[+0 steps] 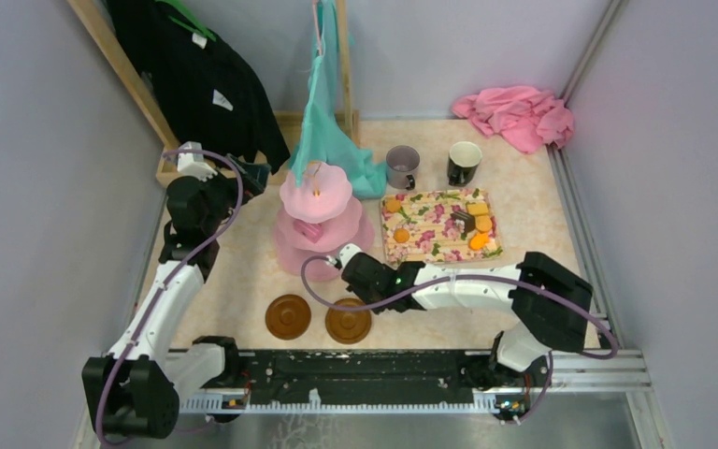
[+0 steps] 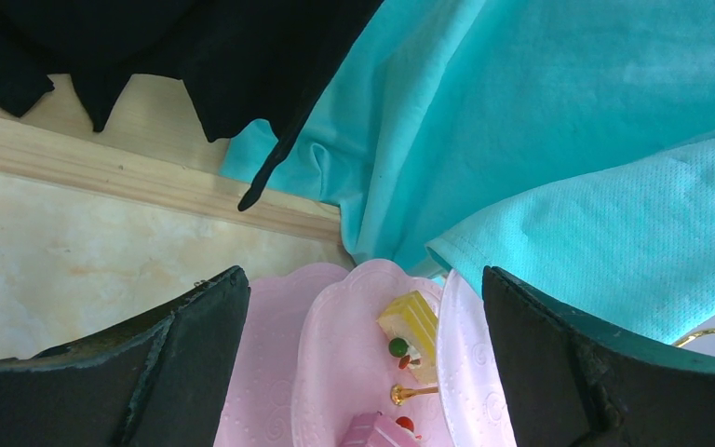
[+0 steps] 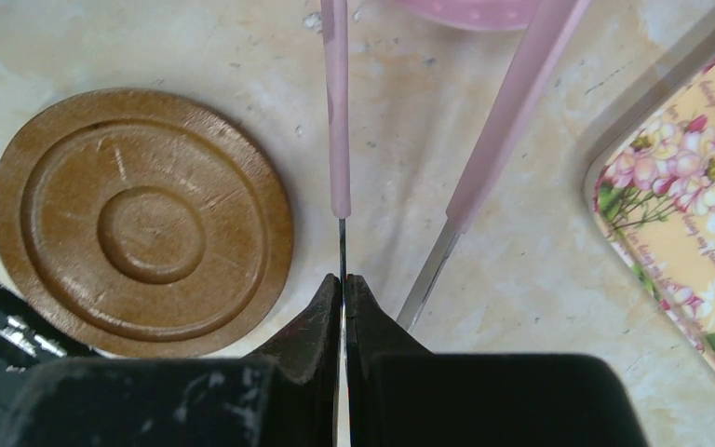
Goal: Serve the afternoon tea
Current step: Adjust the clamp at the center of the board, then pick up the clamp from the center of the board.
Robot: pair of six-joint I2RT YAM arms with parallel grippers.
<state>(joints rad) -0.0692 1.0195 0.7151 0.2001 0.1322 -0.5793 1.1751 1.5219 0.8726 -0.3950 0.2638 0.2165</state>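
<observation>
The pink three-tier stand [image 1: 316,201] stands left of centre, with a yellow cake [image 2: 411,321] and a pink cake [image 2: 380,433] on its middle tier [image 2: 344,372]. My left gripper [image 1: 252,173] is open and empty beside the stand's upper tiers; the left wrist view shows it [image 2: 363,372] too. My right gripper [image 1: 346,257] is shut on the thin metal end of a pink-handled utensil [image 3: 337,102], low over the table by the right brown disc [image 3: 140,219]. A second pink-handled utensil [image 3: 503,130] lies beside it. Orange cakes [image 1: 401,235] and a brown cake [image 1: 463,220] sit on the floral tray [image 1: 439,253].
The grey mug [image 1: 402,166] and the black white-lined mug [image 1: 464,161] stand behind the tray. Two brown discs [image 1: 288,316] [image 1: 348,320] lie near the front. Teal fabric [image 1: 323,112] hangs over the stand, a black garment [image 1: 196,75] hangs back left, and a pink cloth [image 1: 516,114] lies back right.
</observation>
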